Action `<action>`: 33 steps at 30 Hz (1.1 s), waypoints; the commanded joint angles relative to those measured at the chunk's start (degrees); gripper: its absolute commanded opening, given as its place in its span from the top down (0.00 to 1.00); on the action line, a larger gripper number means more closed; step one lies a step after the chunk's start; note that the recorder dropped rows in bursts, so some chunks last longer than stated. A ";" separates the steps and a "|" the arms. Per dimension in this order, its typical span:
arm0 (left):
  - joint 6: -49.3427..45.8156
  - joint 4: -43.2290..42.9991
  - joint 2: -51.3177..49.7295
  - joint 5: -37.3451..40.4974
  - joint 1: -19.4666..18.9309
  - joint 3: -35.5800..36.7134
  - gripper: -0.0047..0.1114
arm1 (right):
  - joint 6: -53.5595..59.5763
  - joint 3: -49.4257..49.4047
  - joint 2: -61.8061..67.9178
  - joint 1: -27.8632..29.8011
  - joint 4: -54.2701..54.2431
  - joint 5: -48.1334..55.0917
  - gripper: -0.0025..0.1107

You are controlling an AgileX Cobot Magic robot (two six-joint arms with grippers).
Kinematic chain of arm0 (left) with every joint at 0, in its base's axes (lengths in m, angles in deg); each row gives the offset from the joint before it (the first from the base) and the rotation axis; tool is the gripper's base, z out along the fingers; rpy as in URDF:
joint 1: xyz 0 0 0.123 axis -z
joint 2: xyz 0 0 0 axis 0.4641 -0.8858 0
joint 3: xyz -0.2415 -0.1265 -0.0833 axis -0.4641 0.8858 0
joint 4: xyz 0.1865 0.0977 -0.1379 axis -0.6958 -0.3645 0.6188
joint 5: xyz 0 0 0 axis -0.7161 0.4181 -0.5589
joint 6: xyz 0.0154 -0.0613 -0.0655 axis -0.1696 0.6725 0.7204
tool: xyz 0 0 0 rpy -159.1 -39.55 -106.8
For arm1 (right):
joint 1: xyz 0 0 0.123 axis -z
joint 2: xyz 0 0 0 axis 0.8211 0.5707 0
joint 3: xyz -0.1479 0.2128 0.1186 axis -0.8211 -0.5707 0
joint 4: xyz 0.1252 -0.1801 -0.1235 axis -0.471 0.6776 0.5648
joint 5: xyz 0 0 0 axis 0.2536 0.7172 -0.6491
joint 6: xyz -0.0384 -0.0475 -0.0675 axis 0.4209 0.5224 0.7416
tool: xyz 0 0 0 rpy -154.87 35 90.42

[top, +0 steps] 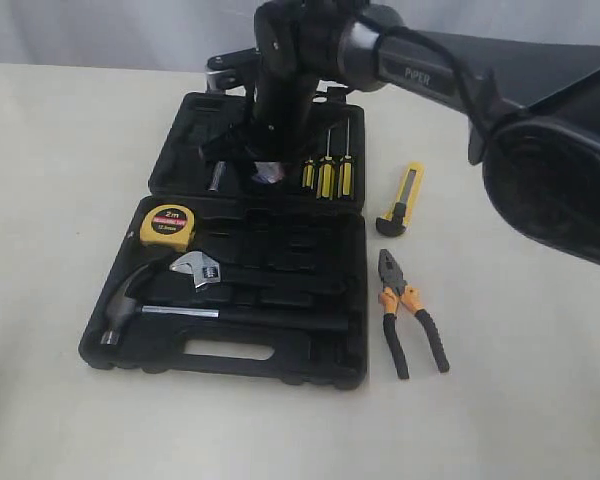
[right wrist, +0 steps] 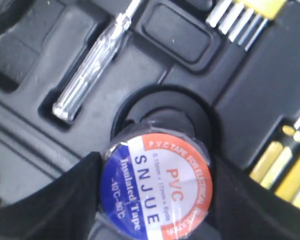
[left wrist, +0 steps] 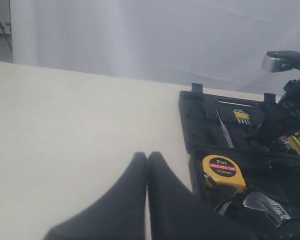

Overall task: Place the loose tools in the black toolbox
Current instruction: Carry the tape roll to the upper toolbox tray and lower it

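The black toolbox (top: 352,300) lies open in the middle of the table. My right gripper (right wrist: 155,187) is shut on the black tape roll (right wrist: 155,180), label up, just over a round recess (right wrist: 162,112) in the box lid; the same tape roll (top: 269,172) shows under the arm. The yellow tape measure (top: 168,226) sits in its slot, also the tape measure (left wrist: 223,172). The yellow-black utility knife (top: 401,199) and the pliers (top: 410,310) lie on the table right of the box. My left gripper (left wrist: 147,160) is shut and empty, left of the box.
A hammer (top: 140,300) and an adjustable wrench (top: 200,268) rest in the box's front half. Three yellow-black screwdrivers (top: 327,175) and a clear test screwdriver (right wrist: 92,67) lie in the lid. Bare table (top: 60,200) spreads to the left and front.
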 commanded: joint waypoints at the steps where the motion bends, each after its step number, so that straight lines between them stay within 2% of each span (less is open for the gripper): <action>1: 0.07 -0.20 -0.23 -0.04 0.33 -0.30 0.96 | 0.21 0.48 0.93 0.07 0.18 -3.30 0.98; 22: 0.07 -0.20 -0.23 -0.04 0.33 -0.30 0.96 | 0.00 0.48 2.94 0.07 1.28 -3.33 0.98; 25: 0.07 -0.20 -0.23 0.06 0.33 -0.30 0.96 | 0.19 0.48 2.94 0.07 1.74 -1.79 0.88; 27: 0.07 -0.20 -0.23 0.06 0.33 -0.30 0.96 | 0.06 0.48 2.94 0.07 2.81 -1.38 0.75; 31: 0.07 -0.20 -0.23 0.06 0.33 -0.30 0.96 | 0.06 0.48 2.94 0.07 2.81 -1.31 0.42; 33: 0.07 -0.20 -0.23 0.06 0.33 -0.30 0.96 | 0.06 0.48 2.94 0.07 2.81 -1.71 0.35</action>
